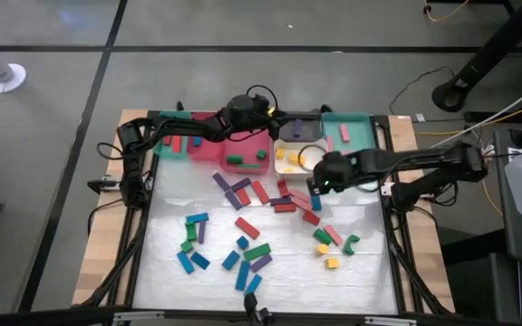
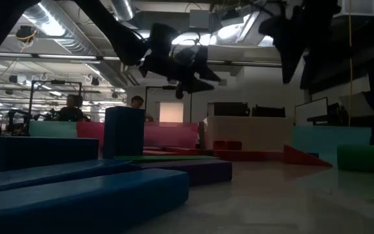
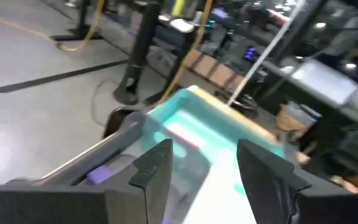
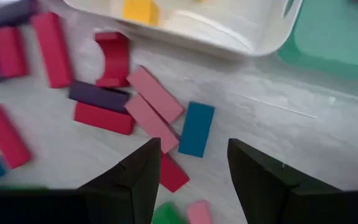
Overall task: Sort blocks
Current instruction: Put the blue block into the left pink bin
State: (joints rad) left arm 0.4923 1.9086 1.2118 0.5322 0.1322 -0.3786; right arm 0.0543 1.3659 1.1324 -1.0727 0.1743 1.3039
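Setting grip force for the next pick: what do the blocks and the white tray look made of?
The blocks, such as the blue bar, look like matte painted wood or hard plastic: flat colour, crisp edges, no shine. The white tray looks like moulded plastic: thin rounded rim, faint sheen.

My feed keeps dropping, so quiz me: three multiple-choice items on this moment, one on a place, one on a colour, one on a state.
1. Where is the right gripper?
A. over the pink tray
B. just in front of the white tray, above loose blocks
C. off the table

2. What colour is the block in the white tray in the right wrist view?
A. yellow
B. green
C. purple

3. How is the right gripper?
A. shut on a block
B. open, holding nothing
C. out of view

Answers: 1 B, the high view shows it there. 2 A, a yellow block lies inside. 3 B, its fingers stand apart over the blue block.
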